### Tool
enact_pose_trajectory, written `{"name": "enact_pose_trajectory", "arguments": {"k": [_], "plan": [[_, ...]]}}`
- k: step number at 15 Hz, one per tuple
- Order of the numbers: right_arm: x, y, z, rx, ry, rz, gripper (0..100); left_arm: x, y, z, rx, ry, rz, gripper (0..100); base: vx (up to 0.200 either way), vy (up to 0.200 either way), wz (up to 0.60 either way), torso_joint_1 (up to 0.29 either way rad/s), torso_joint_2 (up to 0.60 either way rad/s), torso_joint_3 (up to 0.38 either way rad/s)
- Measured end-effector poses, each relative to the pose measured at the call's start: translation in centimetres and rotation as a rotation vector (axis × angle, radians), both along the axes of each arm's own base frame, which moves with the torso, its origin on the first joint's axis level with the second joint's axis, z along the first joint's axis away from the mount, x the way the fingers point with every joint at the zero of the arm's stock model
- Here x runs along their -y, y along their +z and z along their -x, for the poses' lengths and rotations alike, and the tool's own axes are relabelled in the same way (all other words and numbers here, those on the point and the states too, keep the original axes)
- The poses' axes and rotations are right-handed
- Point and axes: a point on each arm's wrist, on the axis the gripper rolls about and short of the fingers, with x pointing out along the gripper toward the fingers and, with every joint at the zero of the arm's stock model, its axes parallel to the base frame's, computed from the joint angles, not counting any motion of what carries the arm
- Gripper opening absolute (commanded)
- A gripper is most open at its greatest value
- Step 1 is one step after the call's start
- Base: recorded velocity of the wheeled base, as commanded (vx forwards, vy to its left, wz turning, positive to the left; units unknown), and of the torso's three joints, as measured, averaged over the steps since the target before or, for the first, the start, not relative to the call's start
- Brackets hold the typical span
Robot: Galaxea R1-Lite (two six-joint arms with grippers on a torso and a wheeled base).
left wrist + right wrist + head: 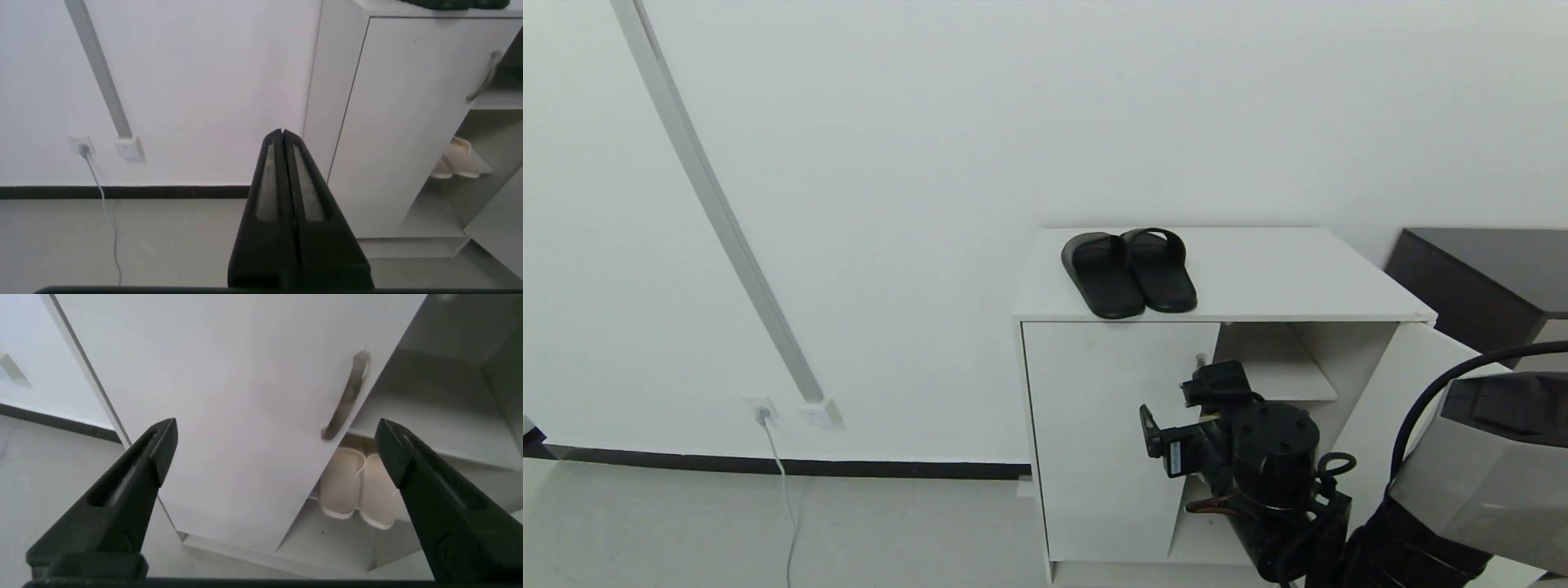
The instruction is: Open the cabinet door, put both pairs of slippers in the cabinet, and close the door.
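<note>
Right now the right gripper (276, 433) hangs with its jaws spread wide and nothing between them. It sits low in front of the cabinet (1282, 278), facing the closed door (245, 384) and its metal handle (347, 396). The left gripper (282, 137) is held back and off to the side, its fingers pressed flat together on nothing. Beyond the handle, the other door (1380, 416) stands swung out, and a pale pair of slippers (355, 486) already lies side by side on the lower shelf (437, 219) inside. The black slippers (1129, 272) sit together on the cabinet's top, near its front edge and above the closed door. So the job looks about half done, and the black pair is probably next. To do that well, the right arm should rise clear of the handle and the top's front lip before it goes in. The jaws should close across both straps or both soles at once so the two slippers travel as one. Soft foam will flex, so a firm, centred pinch is wise. The pair should then go through the open side onto a free shelf, leaving the door's swing unobstructed.
</note>
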Motion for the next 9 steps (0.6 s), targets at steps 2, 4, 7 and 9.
{"name": "enact_pose_trajectory", "arguments": {"k": [2,4,7,9], "plan": [[0.04,0.04,0.04,0.006,0.000,-0.002,100,0.00,0.00,0.00,0.000,0.000,0.000,0,0.000,0.000,0.00,0.249,-0.57,-0.330],[0.04,0.04,0.05,0.007,0.001,-0.002,100,0.00,0.00,0.00,0.000,0.000,0.000,0,0.000,0.000,0.00,0.264,-0.59,-0.334],[0.13,-0.01,0.08,0.005,0.000,0.000,100,0.00,0.00,0.00,0.000,0.001,0.000,0,0.000,0.000,0.00,0.246,-0.54,-0.299],[0.13,0.03,0.10,0.009,0.007,-0.006,100,0.00,0.00,0.00,0.000,0.000,0.000,0,0.000,0.000,0.00,0.188,-0.41,-0.222]]}}
